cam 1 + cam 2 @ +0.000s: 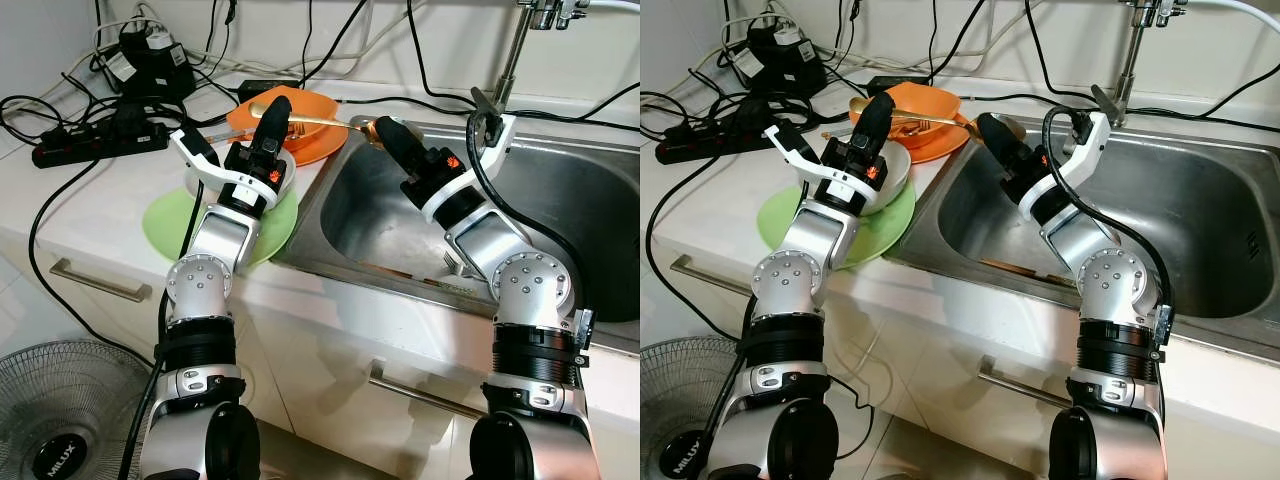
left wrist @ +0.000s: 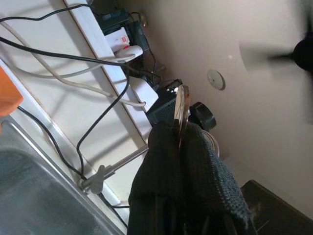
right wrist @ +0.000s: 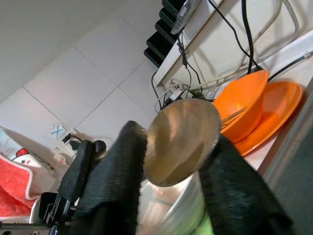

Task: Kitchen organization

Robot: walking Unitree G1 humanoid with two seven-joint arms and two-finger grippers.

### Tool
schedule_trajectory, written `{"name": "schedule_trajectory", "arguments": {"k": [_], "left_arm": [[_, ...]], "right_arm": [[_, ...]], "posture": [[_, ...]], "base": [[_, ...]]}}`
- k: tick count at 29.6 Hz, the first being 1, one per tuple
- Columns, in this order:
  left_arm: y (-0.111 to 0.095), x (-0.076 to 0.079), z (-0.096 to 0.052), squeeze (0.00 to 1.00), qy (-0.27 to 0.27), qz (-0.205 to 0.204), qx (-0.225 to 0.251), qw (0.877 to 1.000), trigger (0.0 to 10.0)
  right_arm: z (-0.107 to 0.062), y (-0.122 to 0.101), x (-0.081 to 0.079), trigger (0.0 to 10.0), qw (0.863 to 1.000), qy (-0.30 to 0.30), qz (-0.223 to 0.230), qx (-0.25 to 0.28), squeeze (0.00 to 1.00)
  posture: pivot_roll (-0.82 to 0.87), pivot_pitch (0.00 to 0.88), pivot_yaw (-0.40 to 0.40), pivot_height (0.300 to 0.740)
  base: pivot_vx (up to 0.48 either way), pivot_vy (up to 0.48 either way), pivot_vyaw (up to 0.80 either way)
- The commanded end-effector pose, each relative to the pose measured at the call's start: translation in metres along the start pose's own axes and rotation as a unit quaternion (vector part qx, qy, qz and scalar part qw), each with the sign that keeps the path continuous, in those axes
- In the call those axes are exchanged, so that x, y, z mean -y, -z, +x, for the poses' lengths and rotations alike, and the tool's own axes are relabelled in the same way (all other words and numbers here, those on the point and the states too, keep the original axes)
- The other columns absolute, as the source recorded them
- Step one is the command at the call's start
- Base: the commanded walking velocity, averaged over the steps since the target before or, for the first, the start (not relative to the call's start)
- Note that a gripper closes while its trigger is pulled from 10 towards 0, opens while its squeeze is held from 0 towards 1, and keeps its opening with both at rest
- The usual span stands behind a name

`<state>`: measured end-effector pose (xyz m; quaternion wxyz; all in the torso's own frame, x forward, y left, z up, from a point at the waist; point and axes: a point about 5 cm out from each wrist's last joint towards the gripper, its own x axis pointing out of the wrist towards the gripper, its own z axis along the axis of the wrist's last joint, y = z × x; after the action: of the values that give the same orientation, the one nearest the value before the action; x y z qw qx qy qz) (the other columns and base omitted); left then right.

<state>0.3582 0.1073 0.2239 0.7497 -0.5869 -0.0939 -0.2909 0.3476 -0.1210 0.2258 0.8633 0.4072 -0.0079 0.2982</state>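
- Both jaw pairs are clenched on one gold spoon: your left gripper pinches the handle end, your right gripper grips the bowl end.
- Note the spoon spans straight between the two grippers.
- Below the left jaws: orange bowl on orange plate.
- Beneath the right jaws: sink rim.
- Behind the left jaws: white bowl on green plate.

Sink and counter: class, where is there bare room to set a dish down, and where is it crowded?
Free: the sink basin floor, right of the right hand; the bare counter corner between the green plate and the power strip. Crowded: the back counter, with cables, orange bowl and white bowl.
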Motion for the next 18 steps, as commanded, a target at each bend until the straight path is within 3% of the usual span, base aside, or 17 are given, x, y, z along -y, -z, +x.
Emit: {"name": "schedule_trajectory", "arguments": {"k": [1,18], "left_arm": [[0.0138,0.0036,-0.0004,0.0,0.007,-0.028,0.001,1.0,0.0],[0.0179,0.008,-0.0009,0.0,0.02,-0.034,-0.015,0.999,0.0]], "right_arm": [[0.0061,-0.0036,-0.0081,0.0,1.0,-0.013,0.003,0.007,0.0],[0.007,-0.0034,-0.0086,0.0,1.0,-0.014,0.014,0.004,0.0]], "posture": [[-0.11,0.0,0.126,0.74],[-0.11,0.0,0.125,0.74]], "base": [[0.0,0.0,0.0],[0.0,0.0,0.0]]}}
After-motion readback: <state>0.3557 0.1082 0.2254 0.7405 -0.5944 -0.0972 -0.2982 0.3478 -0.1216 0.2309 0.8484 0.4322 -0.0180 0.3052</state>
